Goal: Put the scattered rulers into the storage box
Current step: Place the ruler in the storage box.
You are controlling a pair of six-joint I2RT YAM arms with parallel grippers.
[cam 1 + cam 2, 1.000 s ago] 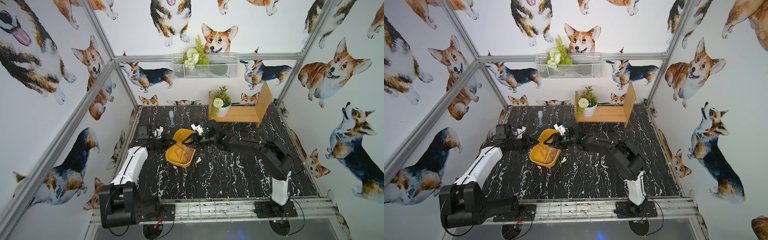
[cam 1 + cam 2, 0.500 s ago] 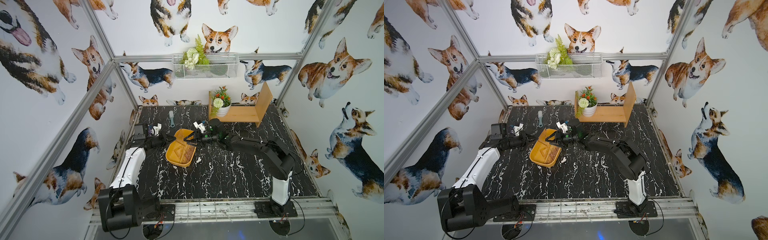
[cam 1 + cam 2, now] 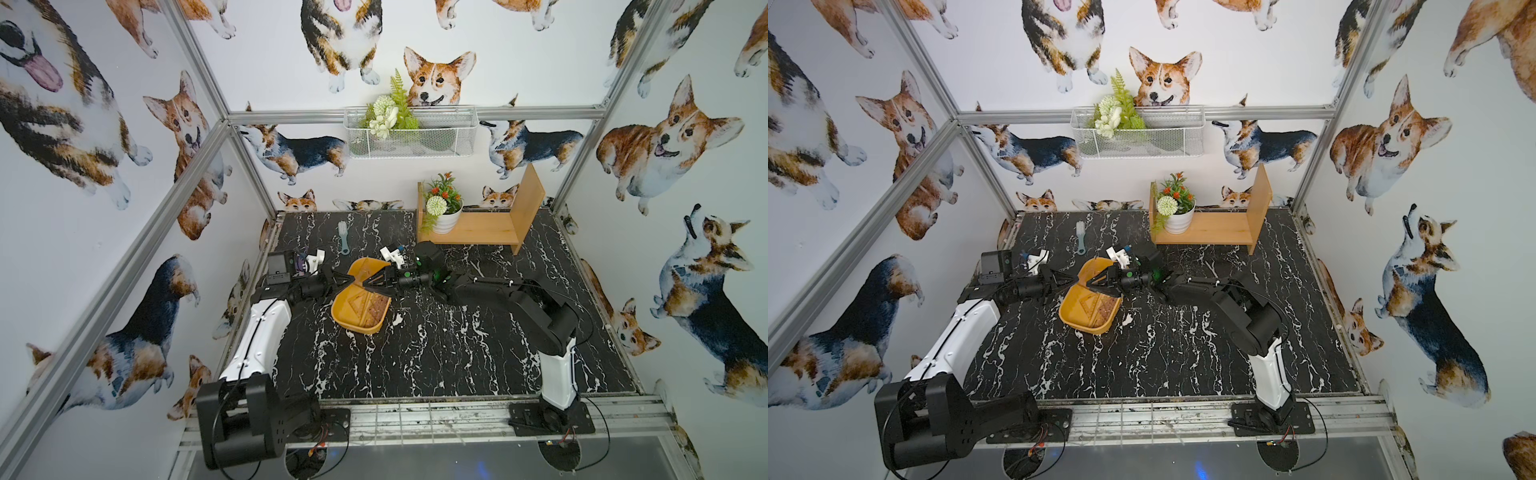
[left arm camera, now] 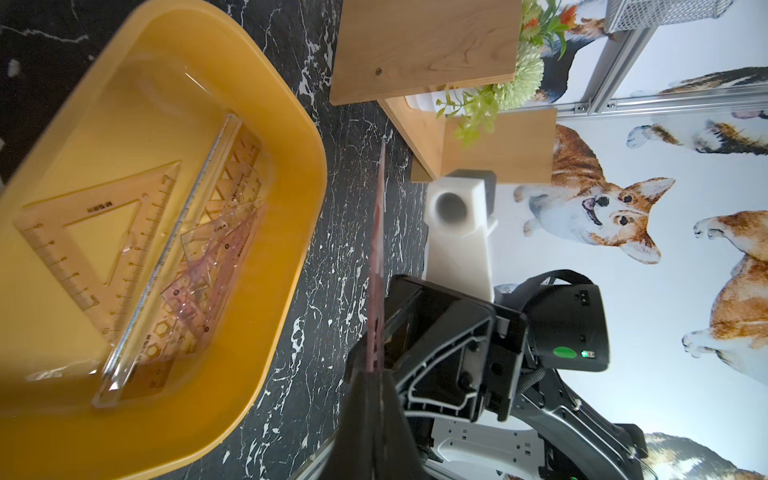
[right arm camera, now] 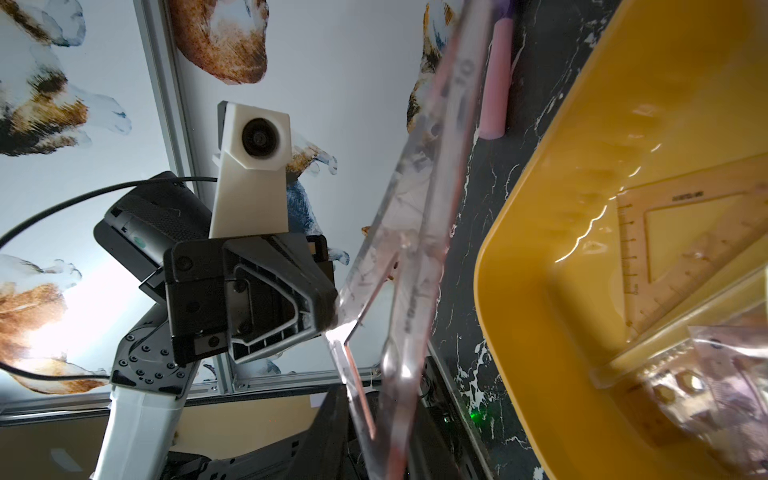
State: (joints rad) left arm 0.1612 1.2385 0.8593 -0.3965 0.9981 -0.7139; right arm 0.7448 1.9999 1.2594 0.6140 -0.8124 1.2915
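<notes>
The left gripper (image 3: 352,279) is clamped tight on one corner of a clear pink-tinted set square (image 5: 415,249). The set square stands on edge between the two arms, and the left wrist view shows it edge-on as a thin line. The right gripper (image 3: 368,284) meets the left one nose to nose. Its jaws are narrow and lie to either side of the same set square, but I cannot tell whether they actually pinch it. In both top views the two grippers lie level, pointing at each other, low over the storage box (image 3: 355,327).

Behind its gripper, the left arm (image 3: 257,332) has a short black wrist running out level. Its white link then slopes back and down to the black base on the front rail. The right arm (image 3: 498,291) is stretched long and low across the marble table (image 3: 415,365). Its black links reach back to a bent elbow, and a white link drops from there to its own base on the rail.

The storage box rests on the table between the arms. Inside it lie a clear triangular set square (image 4: 95,232), with a long straight ruler (image 4: 175,232) touching its edge. Beside these, several pinkish pieces (image 4: 216,257) are piled overlapping.

Near the back wall, well apart from the box, are a pale blue brush (image 3: 343,237) and a wooden shelf (image 3: 486,228).
</notes>
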